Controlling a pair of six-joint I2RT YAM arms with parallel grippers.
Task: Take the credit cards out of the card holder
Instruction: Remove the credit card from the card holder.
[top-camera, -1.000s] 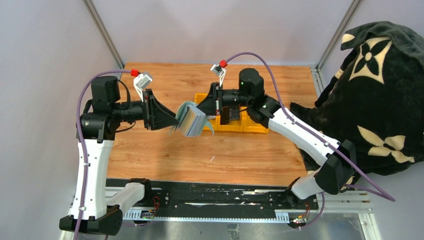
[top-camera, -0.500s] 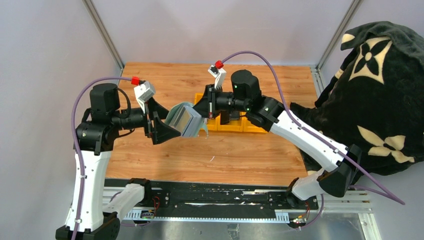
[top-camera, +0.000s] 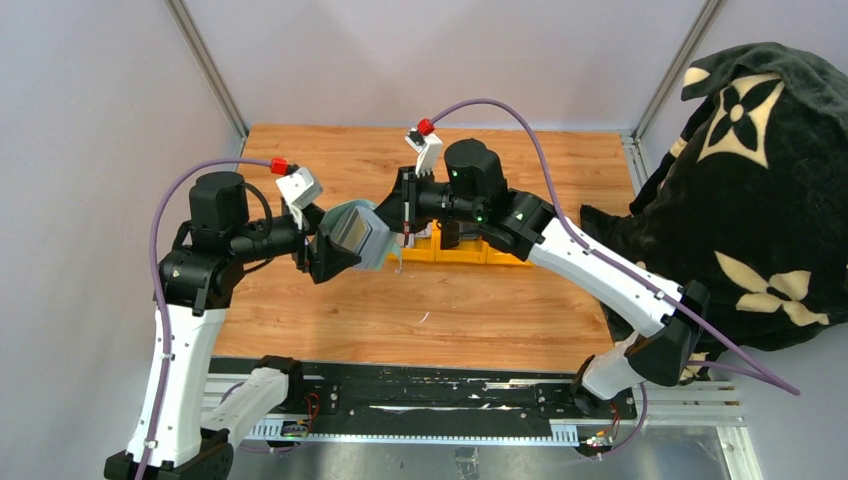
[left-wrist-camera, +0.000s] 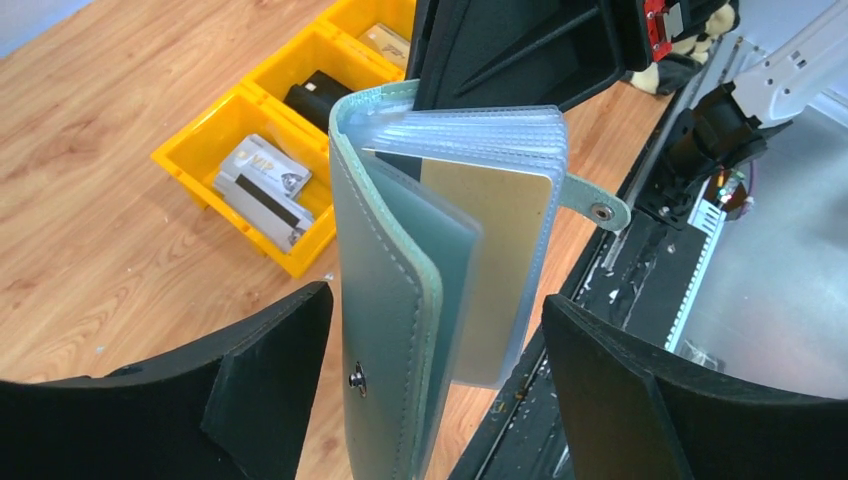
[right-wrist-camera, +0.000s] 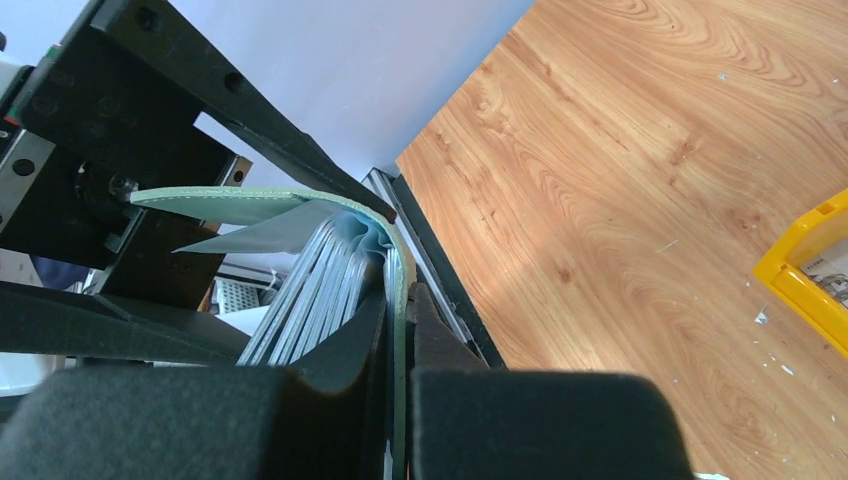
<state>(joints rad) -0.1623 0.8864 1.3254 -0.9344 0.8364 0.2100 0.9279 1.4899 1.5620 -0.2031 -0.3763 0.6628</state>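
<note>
Our right gripper (right-wrist-camera: 398, 325) pinches the green card holder (left-wrist-camera: 385, 290) in the air. Our left gripper (left-wrist-camera: 435, 300) has wide jaws around it. A tan card (left-wrist-camera: 505, 240) sits inside.

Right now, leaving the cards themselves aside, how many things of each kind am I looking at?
Robot arms: 2, the left arm and the right arm
Card holder: 1
Yellow bin: 1
Blanket: 1
Total: 5

Fixed camera, high behind my bases, looks toward 12 o'clock over the whole counter (top-camera: 480, 310). Left wrist camera faces 3 o'clock, right wrist 9 o'clock, both close on the card holder (top-camera: 355, 235) all three share.
</note>
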